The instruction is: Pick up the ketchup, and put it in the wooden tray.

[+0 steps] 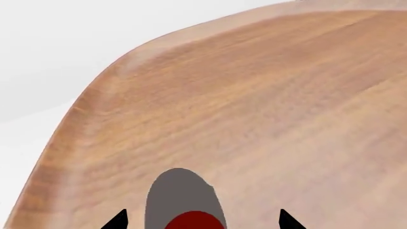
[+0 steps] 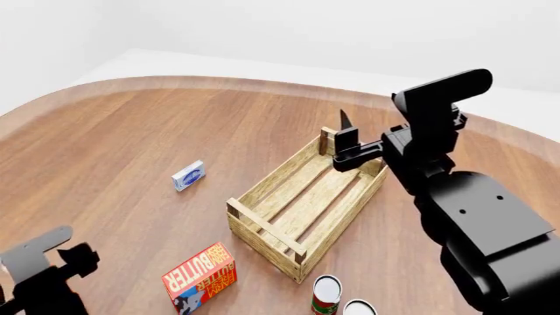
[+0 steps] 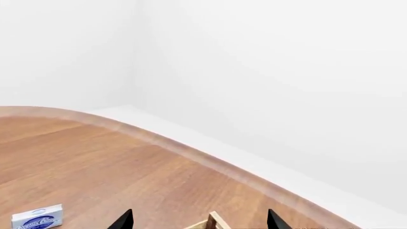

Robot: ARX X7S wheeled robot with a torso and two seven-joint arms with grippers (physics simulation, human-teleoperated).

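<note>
wooden tabletop point(image 2: 131, 144), wooden tray point(image 2: 308, 205) empty, ketchup between left fingertips; right gripper point(image 2: 347, 134) wide and empty above tray, left gripper point(image 1: 202, 220) spread; risk: grabbing butter box point(image 2: 199, 279).

Right arm point(image 2: 473, 216) reaches forward across the head view, wrist bent, right gripper point(image 2: 347, 131) raised with black fingertips pointing up; jaws parted with nothing between them. Left arm point(image 2: 39, 279) sits low at the near left corner; left gripper point(image 1: 202, 220) shows two dark tips spread apart.
</note>
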